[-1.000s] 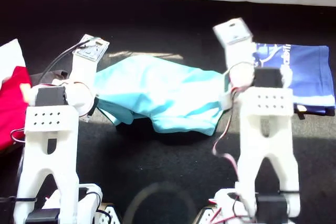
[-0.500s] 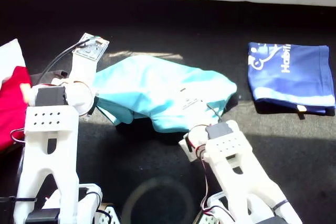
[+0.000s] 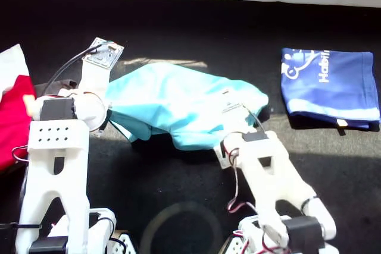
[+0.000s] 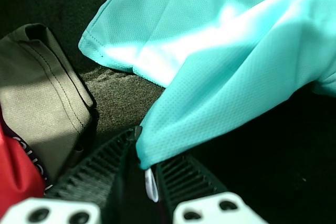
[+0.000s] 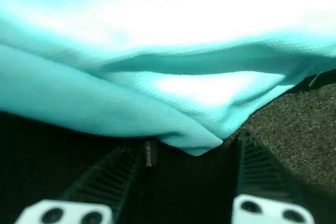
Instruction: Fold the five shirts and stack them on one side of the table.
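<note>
Turquoise mesh shirt [image 3: 178, 108]: we see it lying crumpled and unfolded in the middle of the black felt-like table [image 3: 178, 22]; it spreads from 9 o'clock to 3 o'clock between the two arms, and its near hem is bunched into a thick fold at 6 o'clock
Left gripper [image 4: 147, 148]: we find it at the shirt's 9 o'clock end, raised well over the table; its ribbed black jaws are pressed almost together with a corner of the turquoise hem pinched between them, and a small white tag [image 4: 150, 184] shows in the slit
Right gripper [image 5: 191, 140]: we see it at the shirt's 5 o'clock edge; its jaws stand wide apart, one on each side of the hem's rounded fold, and clamp nothing; we cannot tell whether the cloth brushes either jaw
Left arm [image 3: 56, 141]: white, standing at 8 o'clock of the table, its wrist over the shirt's 9 o'clock end
Right arm [image 3: 268, 171]: white, leaning from 5 o'clock towards the centre, its wrist above the shirt's near edge
Folded royal-blue shirt with white print [image 3: 330, 87]: we see it lying flat at 2 o'clock, well apart from the turquoise one
Red shirt [image 3: 12, 117]: at 9 o'clock by the table's edge, with a white cloth [image 3: 13, 63] just past it at 10 o'clock
Folded olive-grey garment [image 4: 42, 93]: just beside the left gripper, between the red shirt and the turquoise hem, with a strip of table showing before the hem
</note>
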Robot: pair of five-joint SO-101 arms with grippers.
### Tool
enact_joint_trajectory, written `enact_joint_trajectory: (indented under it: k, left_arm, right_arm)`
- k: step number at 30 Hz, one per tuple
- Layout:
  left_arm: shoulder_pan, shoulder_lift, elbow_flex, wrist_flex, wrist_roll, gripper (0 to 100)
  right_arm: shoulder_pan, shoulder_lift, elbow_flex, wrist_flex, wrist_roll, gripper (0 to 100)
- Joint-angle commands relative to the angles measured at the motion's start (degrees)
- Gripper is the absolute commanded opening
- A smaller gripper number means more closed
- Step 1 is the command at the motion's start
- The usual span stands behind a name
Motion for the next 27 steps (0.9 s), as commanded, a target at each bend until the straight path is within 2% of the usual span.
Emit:
enact_joint_trajectory:
  k: [1,2,6,12,21,24,27]
  left_arm:
    - [0.84,-0.57,-0.57,-0.35,-0.26,1]
    - [0.84,-0.57,-0.57,0.00,-0.26,1]
    - [0.84,-0.57,-1.10,2.64,-0.26,1]
    - [0.84,-0.57,-9.27,10.90,-0.26,1]
    - [0.84,-0.57,-24.66,26.73,-0.26,1]
    - [0.84,-0.57,-24.84,29.80,-0.26,1]
    - [0.84,-0.57,-20.88,29.71,-0.44,1]
  right_arm:
    - [2.15,3.47,-7.87,-0.57,-0.18,3.5]
    - [2.86,3.65,-9.63,-0.40,-0.26,0.0]
    - [6.02,1.27,-15.08,3.91,-0.18,0.5]
    - [9.71,-12.62,-18.51,14.90,0.79,0.6]
    - [10.24,-35.03,-17.98,36.79,15.30,0.6]
    - [10.15,-38.99,-16.04,41.98,18.02,0.6]
    - [10.07,-40.13,-9.19,42.42,21.36,0.6]
